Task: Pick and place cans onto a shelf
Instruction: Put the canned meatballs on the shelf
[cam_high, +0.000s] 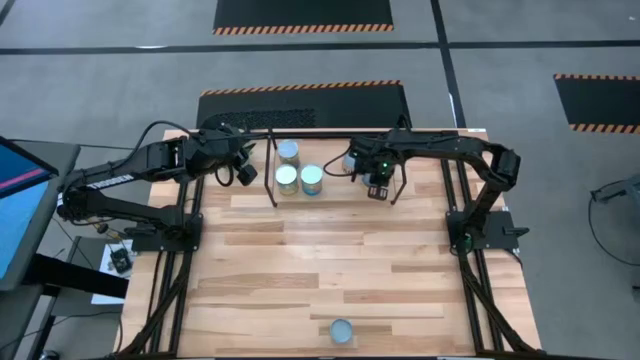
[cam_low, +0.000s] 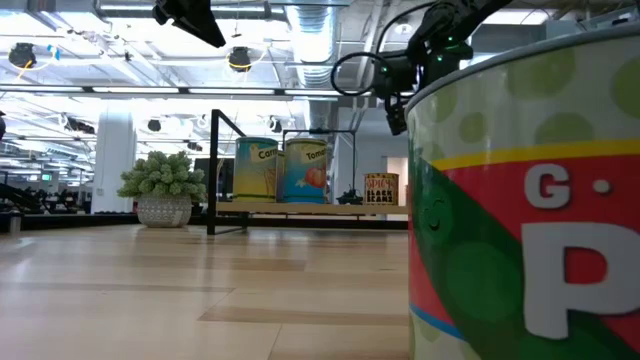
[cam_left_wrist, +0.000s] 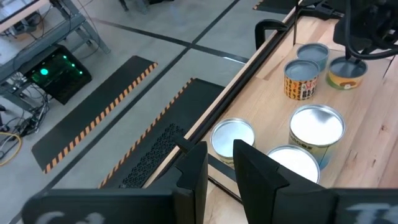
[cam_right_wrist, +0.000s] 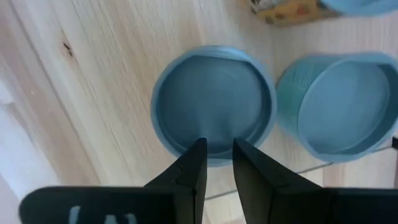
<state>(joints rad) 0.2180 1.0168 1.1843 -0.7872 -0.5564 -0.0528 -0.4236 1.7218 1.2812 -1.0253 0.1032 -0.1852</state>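
The shelf (cam_high: 335, 134) stands at the table's far middle, its wood board (cam_low: 300, 208) low over the table. Three cans (cam_high: 288, 152) (cam_high: 287, 179) (cam_high: 312, 179) stand on its left part. Three more (cam_left_wrist: 305, 78) (cam_left_wrist: 314, 53) (cam_left_wrist: 345, 71) stand on its right part. One can (cam_high: 341, 331) stands alone at the near edge and fills the right side of the low view (cam_low: 530, 220). My right gripper (cam_right_wrist: 219, 146) is part open and empty, pointing down above a blue-topped can (cam_right_wrist: 211, 102), clear of it in the low view (cam_low: 398, 110). My left gripper (cam_left_wrist: 221, 149) is part open and empty beside the shelf's left end (cam_high: 248, 172).
A potted plant (cam_low: 163, 185) stands to the left of the shelf in the low view. Black frame rails (cam_high: 185, 260) (cam_high: 470, 280) run along the table's left and right sides. The bare wood (cam_high: 320, 260) between the shelf and the near can is open room.
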